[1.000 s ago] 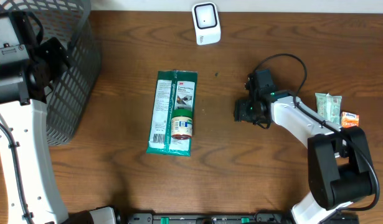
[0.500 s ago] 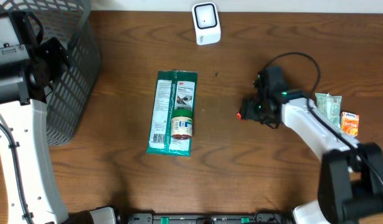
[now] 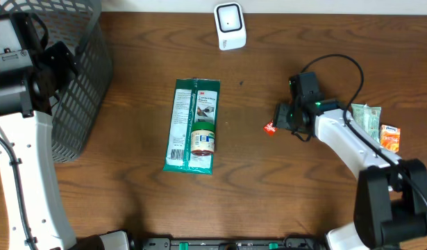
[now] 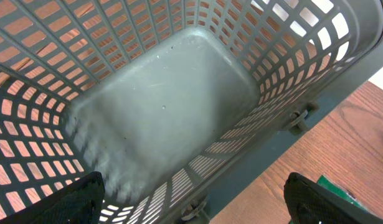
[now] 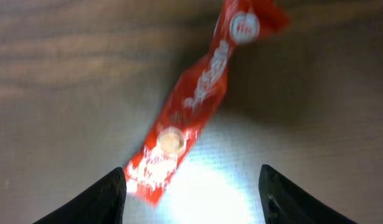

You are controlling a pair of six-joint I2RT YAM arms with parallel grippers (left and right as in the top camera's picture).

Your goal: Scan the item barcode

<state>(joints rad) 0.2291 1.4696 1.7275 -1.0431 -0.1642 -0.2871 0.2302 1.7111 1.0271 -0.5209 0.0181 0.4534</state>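
Just ahead of the right jaws (apart, clamped on nothing): red sachet [image 5: 197, 106], flat on worktop [image 5: 54, 74]. Left jaws apart above basket [image 4: 179, 112]. Risk: thin sachet may skid from closing jaws, hiding its barcode.

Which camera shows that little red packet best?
The right wrist view: the red packet fills the frame, though blurred. Overhead shows only a tiny red speck; the left wrist sees just the basket.
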